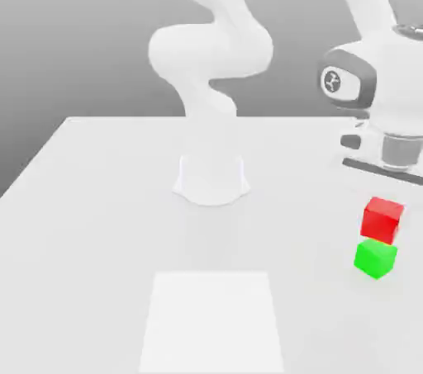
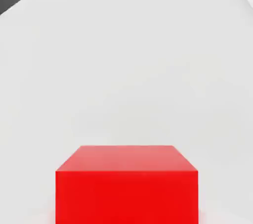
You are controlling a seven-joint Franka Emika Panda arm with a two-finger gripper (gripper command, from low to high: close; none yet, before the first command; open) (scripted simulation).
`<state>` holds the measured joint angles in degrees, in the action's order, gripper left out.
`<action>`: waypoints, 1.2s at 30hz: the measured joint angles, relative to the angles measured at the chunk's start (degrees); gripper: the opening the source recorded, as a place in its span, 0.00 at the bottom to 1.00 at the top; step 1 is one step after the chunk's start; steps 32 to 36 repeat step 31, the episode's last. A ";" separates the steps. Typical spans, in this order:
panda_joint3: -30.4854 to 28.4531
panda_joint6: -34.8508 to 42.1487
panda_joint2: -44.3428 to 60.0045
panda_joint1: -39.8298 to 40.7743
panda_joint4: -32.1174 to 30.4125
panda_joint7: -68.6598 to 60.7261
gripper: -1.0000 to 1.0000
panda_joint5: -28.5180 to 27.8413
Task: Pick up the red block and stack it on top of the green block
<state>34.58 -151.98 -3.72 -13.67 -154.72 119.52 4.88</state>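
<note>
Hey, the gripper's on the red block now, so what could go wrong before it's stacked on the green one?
The gripper has closed on the red block, which might slip if the grip is weak. The green block looks close by in the exterior view, so a low swing could nudge it.

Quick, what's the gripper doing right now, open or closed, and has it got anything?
Gripper: closed, holding the smooth bright red cube.
</note>
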 joint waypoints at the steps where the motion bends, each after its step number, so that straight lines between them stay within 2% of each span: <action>1: 0.16 -0.18 -0.21 -0.27 -0.17 0.16 0.00 0.07; 7: 0.43 -2.03 0.21 -0.17 -0.10 1.11 0.00 -0.99; 13: 0.57 -4.26 2.11 0.46 0.09 3.48 0.00 -4.32; 22: -0.54 -7.74 7.36 1.21 0.31 9.89 0.00 -13.29; 30: -5.33 -10.73 13.68 -1.43 0.57 16.21 0.00 -21.99; 31: -5.80 -11.04 14.29 -1.70 0.58 16.71 1.00 -22.68; 36: -5.80 -11.04 14.29 -1.70 0.58 16.71 1.00 -22.68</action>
